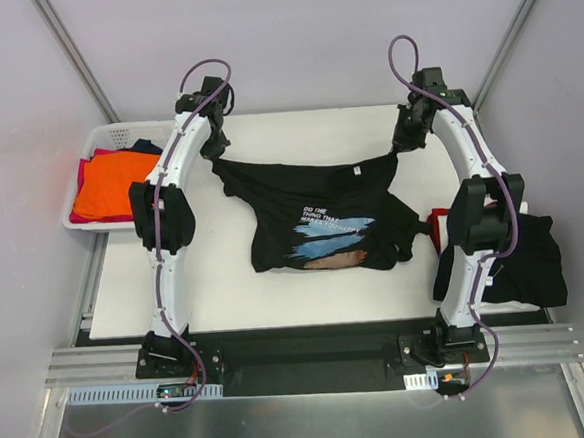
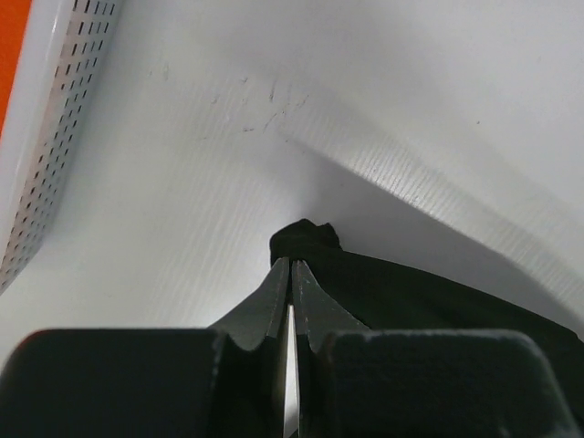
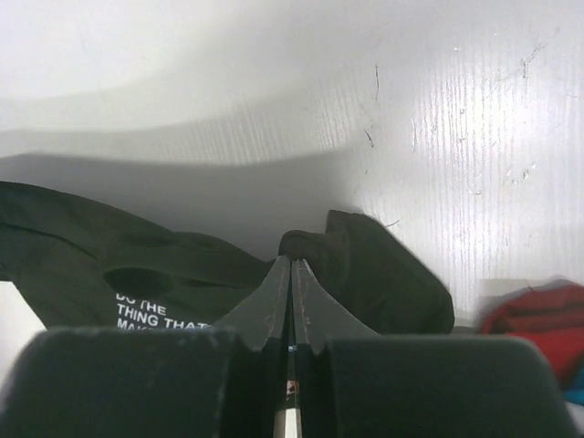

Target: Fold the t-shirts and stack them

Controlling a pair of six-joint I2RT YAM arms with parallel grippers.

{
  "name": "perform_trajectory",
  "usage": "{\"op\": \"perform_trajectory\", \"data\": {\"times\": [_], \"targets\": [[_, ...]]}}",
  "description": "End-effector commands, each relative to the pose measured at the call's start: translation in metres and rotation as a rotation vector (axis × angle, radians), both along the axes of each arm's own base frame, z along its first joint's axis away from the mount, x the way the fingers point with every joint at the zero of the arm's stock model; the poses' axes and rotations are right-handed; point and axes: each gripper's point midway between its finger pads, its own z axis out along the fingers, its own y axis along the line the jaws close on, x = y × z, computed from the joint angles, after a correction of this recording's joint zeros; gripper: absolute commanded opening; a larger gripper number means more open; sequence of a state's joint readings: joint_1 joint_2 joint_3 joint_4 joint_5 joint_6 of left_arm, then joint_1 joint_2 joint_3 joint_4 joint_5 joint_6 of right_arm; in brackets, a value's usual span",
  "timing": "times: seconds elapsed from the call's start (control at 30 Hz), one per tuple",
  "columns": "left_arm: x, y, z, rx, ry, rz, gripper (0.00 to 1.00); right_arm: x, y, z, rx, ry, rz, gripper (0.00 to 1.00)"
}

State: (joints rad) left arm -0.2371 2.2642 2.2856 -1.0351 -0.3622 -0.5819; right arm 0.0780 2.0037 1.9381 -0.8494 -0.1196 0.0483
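A black t-shirt with a blue and brown brush-stroke print and white text hangs stretched between both arms above the white table. My left gripper is shut on the shirt's left shoulder corner. At the other shoulder, my right gripper is shut on a bunched fold of black cloth. The shirt's lower half rests crumpled on the table. More t-shirts, orange and red, lie in the basket at the left. Black ones with a bit of red lie heaped at the right edge.
A white lattice basket stands off the table's left rear corner; its perforated wall shows in the left wrist view. Grey enclosure walls with slanted metal struts close off the back. The arm bases sit on a black rail.
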Motion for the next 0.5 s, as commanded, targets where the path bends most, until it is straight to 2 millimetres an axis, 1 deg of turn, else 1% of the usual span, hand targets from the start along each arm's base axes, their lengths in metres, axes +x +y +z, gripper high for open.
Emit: {"op": "perform_trajectory", "data": {"times": [0.0, 0.03, 0.07, 0.1, 0.13, 0.17, 0.2, 0.23, 0.27, 0.3, 0.33, 0.37, 0.4, 0.43, 0.47], "targets": [[0.002, 0.008, -0.003, -0.039, 0.004, 0.036, 0.0, 0.02, -0.005, 0.009, 0.007, -0.045, -0.028, 0.04], [0.002, 0.012, -0.005, -0.052, 0.012, 0.042, 0.0, 0.021, -0.004, 0.005, 0.027, -0.029, -0.021, 0.12], [0.001, 0.008, -0.008, -0.087, 0.027, 0.029, 0.02, 0.02, -0.003, 0.009, 0.04, -0.007, -0.019, 0.22], [0.0, 0.01, -0.011, -0.096, 0.04, 0.031, 0.17, 0.017, -0.003, 0.004, 0.046, 0.028, -0.011, 0.33], [-0.003, 0.009, -0.011, -0.102, 0.048, 0.028, 0.33, 0.014, -0.003, -0.001, 0.049, 0.056, -0.004, 0.34], [-0.009, 0.009, -0.018, -0.103, 0.074, 0.024, 0.77, 0.002, -0.001, -0.009, 0.05, 0.096, 0.0, 0.38], [-0.014, 0.008, -0.012, -0.108, 0.07, 0.022, 0.97, -0.004, 0.0, -0.011, 0.058, 0.1, -0.002, 0.52], [-0.017, 0.009, -0.012, -0.109, 0.074, 0.025, 0.99, -0.013, 0.001, 0.007, 0.069, 0.055, -0.005, 0.59], [-0.028, 0.009, -0.017, -0.11, 0.102, 0.027, 0.99, -0.024, 0.002, -0.006, 0.075, 0.071, -0.007, 0.68], [-0.033, 0.008, -0.003, -0.114, 0.078, 0.026, 0.99, -0.033, 0.003, -0.002, 0.079, 0.059, -0.007, 0.8], [-0.038, 0.007, 0.001, -0.114, 0.071, 0.023, 1.0, -0.042, 0.005, 0.016, 0.087, 0.015, -0.007, 0.82], [-0.049, 0.003, -0.002, -0.112, 0.091, 0.013, 0.99, -0.051, 0.01, 0.022, 0.094, 0.003, 0.002, 0.81], [-0.056, -0.003, 0.017, -0.132, 0.051, -0.003, 0.99, -0.071, 0.015, 0.006, 0.112, 0.05, 0.016, 0.78], [-0.062, -0.008, 0.022, -0.135, 0.042, -0.02, 0.99, -0.078, 0.019, 0.008, 0.114, 0.032, 0.022, 0.75], [-0.075, -0.021, 0.031, -0.137, 0.028, -0.059, 0.99, -0.092, 0.028, 0.019, 0.11, 0.003, 0.049, 0.72]]}}
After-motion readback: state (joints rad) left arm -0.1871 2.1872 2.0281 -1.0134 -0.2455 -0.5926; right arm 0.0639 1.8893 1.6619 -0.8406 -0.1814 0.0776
